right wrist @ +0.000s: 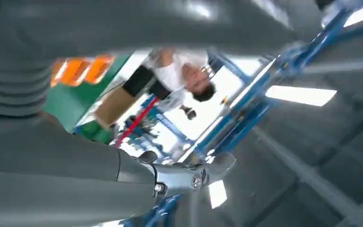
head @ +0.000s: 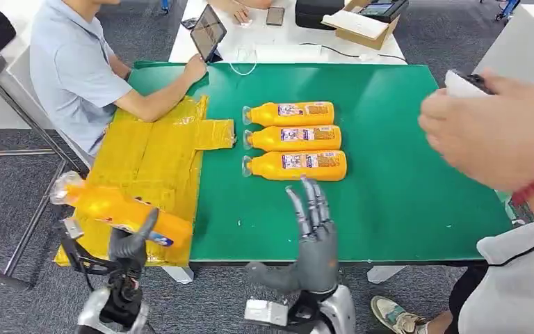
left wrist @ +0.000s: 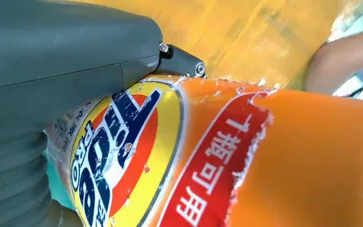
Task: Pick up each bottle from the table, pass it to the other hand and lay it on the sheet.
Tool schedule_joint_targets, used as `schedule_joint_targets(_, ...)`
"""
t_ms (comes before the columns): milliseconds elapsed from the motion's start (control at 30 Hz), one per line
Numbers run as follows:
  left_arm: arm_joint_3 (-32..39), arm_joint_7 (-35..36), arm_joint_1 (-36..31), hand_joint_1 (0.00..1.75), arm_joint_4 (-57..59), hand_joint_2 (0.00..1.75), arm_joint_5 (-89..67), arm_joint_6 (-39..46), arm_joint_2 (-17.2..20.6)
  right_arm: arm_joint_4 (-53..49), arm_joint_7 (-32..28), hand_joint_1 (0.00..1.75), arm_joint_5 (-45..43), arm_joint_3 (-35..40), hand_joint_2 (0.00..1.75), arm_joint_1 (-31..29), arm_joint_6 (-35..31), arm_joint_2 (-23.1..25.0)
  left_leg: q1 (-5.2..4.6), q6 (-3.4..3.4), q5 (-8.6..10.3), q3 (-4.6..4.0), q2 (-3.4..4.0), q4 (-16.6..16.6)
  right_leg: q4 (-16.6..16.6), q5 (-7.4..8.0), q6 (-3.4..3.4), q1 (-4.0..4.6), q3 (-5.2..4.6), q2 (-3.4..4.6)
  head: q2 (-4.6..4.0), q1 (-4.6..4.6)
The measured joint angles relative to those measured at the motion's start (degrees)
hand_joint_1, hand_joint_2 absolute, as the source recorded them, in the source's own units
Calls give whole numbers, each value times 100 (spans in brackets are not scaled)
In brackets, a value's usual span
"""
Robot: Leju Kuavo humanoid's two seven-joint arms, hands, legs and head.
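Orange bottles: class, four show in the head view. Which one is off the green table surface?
The bottle gripped by the left hand, held tilted over the yellow sheet. The other three lie side by side on the green table.

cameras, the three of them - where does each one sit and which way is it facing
Head view: high on the body, looking forward and down at the green table, the yellow sheet and three lying bottles; both arms show, left hand, right hand.
Left wrist view: behind the left hand, close against the held bottle above the sheet.
Right wrist view: behind the right hand, tilted up toward ceiling lights.
Shared: head and left wrist views both show the held bottle and sheet.
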Motion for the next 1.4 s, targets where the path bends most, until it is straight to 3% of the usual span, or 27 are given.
schedule_joint_targets(100, 84, -6, -225, 175, 159, 175, -460, -42, 123, -175, 2, 0, -270, -140, 0, 85, 0, 39, 1, 1, 3, 1, -1, 0, 1, 0, 0, 0, 2, 0, 0, 0)
schedule_joint_targets(267, -199, -341, -732, 175, 807, 175, -2716, 586, 339, -254, 2, 0, -449, -241, 0, 130, 2, 77, 0, 3, 6, 3, 2, 0, 2, 1, 0, -1, 7, 0, 0, 0)
schedule_joint_targets(967, -459, -354, -986, 175, 1366, 175, -2855, 686, 512, -276, 2, 0, -471, -330, 0, 161, 4, 98, 0, 3, 4, 1, 2, 0, 1, 1, 0, 0, 2, 0, 0, 0)
schedule_joint_targets(1000, -553, -174, -1097, 175, 1515, 175, -3506, 837, 553, -276, 2, 0, -471, -330, 0, 168, 4, 98, 0, 3, 6, 1, -6, 0, 1, 1, 0, 0, 2, -4, 0, -2)
schedule_joint_targets(1033, -1131, 761, -1701, 175, 2383, 175, -6408, 1294, 647, -265, 2, 0, -539, -248, 0, 144, 7, 101, 0, 3, 8, 7, -19, 0, 2, 1, 0, -1, 15, -15, 0, 0)
schedule_joint_targets(1067, -1564, 1544, -2319, 175, 3194, 175, -7861, 941, 665, -202, 2, 0, -628, -95, 0, 97, 11, 101, 0, 4, 10, 18, -18, -2, 3, 3, 1, -1, 31, -13, 0, 2)
schedule_joint_targets(1100, -1697, 1734, -2498, 175, 3435, 175, -8163, 755, 682, -173, 0, 0, -646, -46, 0, 80, 11, 90, -1, 4, 10, 26, -11, -2, 3, 3, 0, -1, 35, -10, 0, 0)
schedule_joint_targets(1200, -2093, 2222, -3022, 138, 4145, 175, -8889, 65, 726, -36, 0, 0, -725, 67, 0, 14, 13, 50, 0, 2, 11, 32, -7, -1, 9, 4, 0, 0, 37, -8, 0, 0)
schedule_joint_targets(1267, -2319, 2361, -3351, 154, 4493, 175, -9179, -658, 765, 89, 0, 0, -799, 168, 0, -54, 13, 6, 1, 0, 13, 35, -8, -1, 13, 4, 0, 1, 40, -9, 0, 4)
schedule_joint_targets(1300, -2419, 2361, -3523, 150, 4654, 175, -9213, -992, 781, 164, 0, 0, -810, 229, 0, -86, 13, 4, 1, -2, 14, 38, -9, -1, 15, 4, 0, 1, 42, -9, 0, 2)
schedule_joint_targets(1333, -2508, 2315, -3670, 168, 4817, 175, -9266, -1300, 794, 228, 0, 0, -812, 297, 0, -118, 13, 7, 0, -2, 13, 42, -7, -2, 16, 4, 0, 1, 43, -8, 0, 0)
schedule_joint_targets(1367, -2576, 2234, -3775, 175, 4928, 175, -9309, -1497, 794, 272, -2, 0, -814, 343, 0, -134, 13, -9, 1, -3, 13, 44, -6, -2, 16, 4, -1, 2, 45, -7, 0, -2)
schedule_joint_targets(1400, -2647, 2166, -3870, 175, 5017, 175, -9369, -1651, 794, 321, -2, 0, -823, 365, 0, -146, 13, -15, 2, -3, 13, 45, -6, -2, 16, 4, -1, 3, 45, -8, 0, 2)
